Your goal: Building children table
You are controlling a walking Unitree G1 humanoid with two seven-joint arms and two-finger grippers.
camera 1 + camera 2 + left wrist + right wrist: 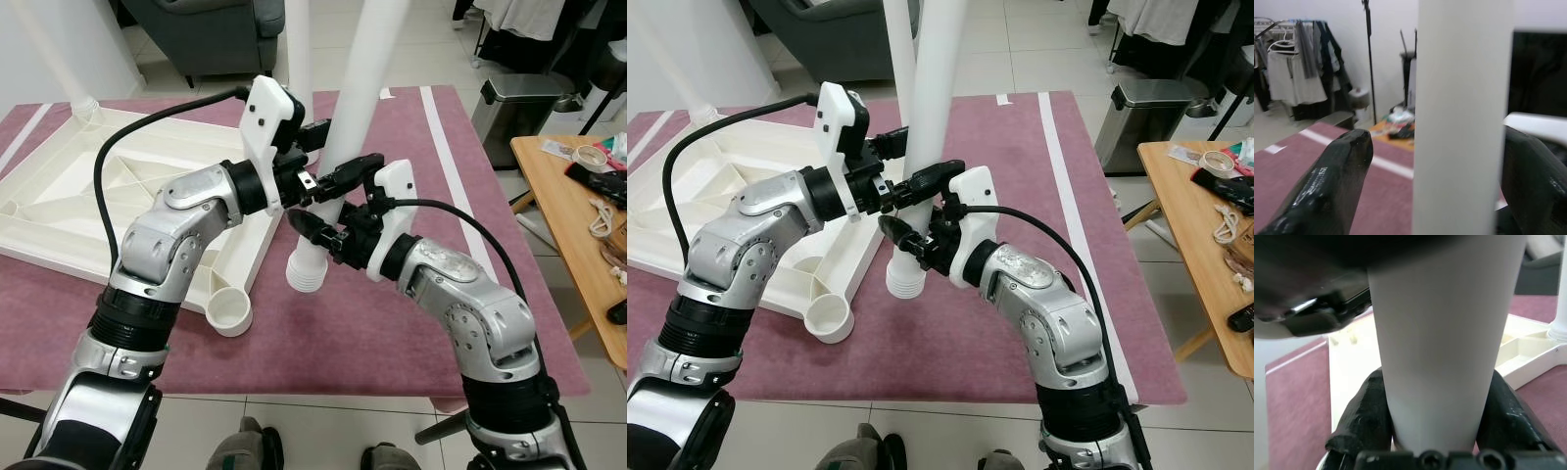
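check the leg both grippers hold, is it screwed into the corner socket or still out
Out. The table leg is held tilted, its threaded end over the rug, apart from the empty socket.

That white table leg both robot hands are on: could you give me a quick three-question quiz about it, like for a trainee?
1. True or false: the right hand grips the white table leg lower down than the left hand.
2. The leg's threaded end is: A) screwed into the empty corner socket, B) over the purple rug, beside the upturned tabletop, C) on the wooden side table.
3. How many legs already stand on the tabletop?

Key: 1 true; 2 B; 3 at least two, in the far corners.
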